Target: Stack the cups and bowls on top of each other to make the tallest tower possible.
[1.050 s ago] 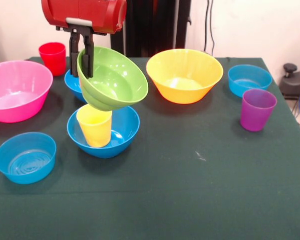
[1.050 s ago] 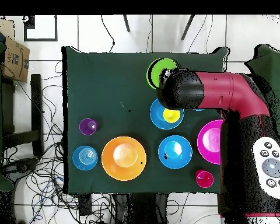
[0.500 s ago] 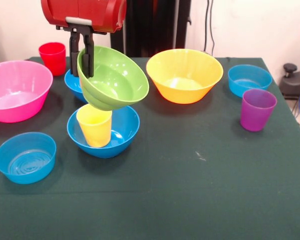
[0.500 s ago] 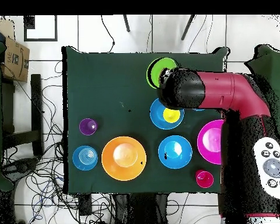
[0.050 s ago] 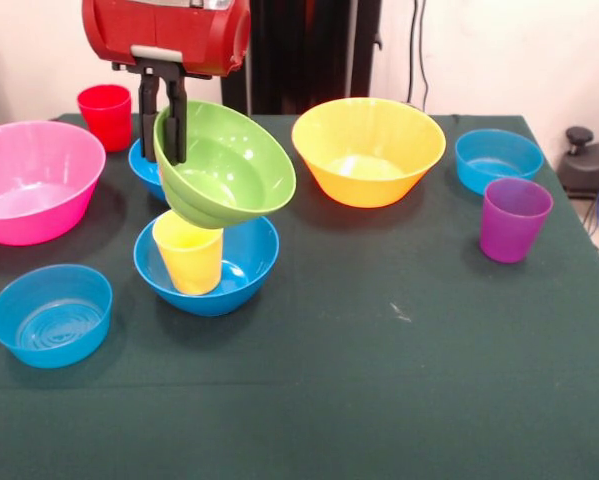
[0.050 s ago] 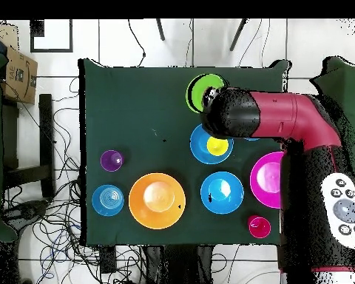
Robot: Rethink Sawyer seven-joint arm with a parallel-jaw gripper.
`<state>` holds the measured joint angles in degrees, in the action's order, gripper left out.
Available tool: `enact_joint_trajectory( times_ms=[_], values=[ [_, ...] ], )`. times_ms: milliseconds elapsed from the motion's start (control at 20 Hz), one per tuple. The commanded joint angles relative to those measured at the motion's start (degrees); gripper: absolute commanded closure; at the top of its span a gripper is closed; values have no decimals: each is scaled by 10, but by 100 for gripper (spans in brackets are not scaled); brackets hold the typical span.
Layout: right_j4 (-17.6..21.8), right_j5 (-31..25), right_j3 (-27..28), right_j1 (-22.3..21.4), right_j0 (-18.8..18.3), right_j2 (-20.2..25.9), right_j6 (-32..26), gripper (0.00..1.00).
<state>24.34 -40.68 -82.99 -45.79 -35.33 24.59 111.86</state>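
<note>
Now, pincer: my pincer (image 5: 166,135) is clamped on the rim of the green bowl (image 5: 227,165), one finger inside and one outside.
Green bowl: tilted, its mouth turned toward the camera in the front view, hanging off the surface (image 5: 399,380); its underside sits just above the yellow cup (image 5: 189,252), and I cannot tell if the two touch.
Yellow cup: upright inside a blue bowl (image 5: 241,268), toward that bowl's 9 o'clock side in the front view.
Second blue bowl: at 11 o'clock from the cup's bowl in the front view, mostly hidden behind the green bowl (image 5: 144,165).
Red cup: upright (image 5: 106,115), at 11 o'clock from my pincer in the front view.
Pink bowl (image 5: 34,180): at 9 o'clock of the green bowl, on the surface.
Orange bowl: at 3 o'clock of the green bowl (image 5: 369,150), standing apart from it.
Purple cup: upright (image 5: 514,218), with a light-blue bowl (image 5: 497,158) just at its 12 o'clock.
Other light-blue bowl: at 8 o'clock of the cup's bowl (image 5: 51,313), alone.
Overhead view: my arm (image 6: 273,118) covers part of the green bowl (image 6: 199,90).
</note>
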Motion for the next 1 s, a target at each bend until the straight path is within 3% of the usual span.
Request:
enact_joint_trajectory(
  times_ms=[50, 1000],
  values=[
    [13, 31, -28, 31, -4, -4, -7, 100],
    [18, 38, -31, 33, -9, -1, -9, 100]
  ],
)
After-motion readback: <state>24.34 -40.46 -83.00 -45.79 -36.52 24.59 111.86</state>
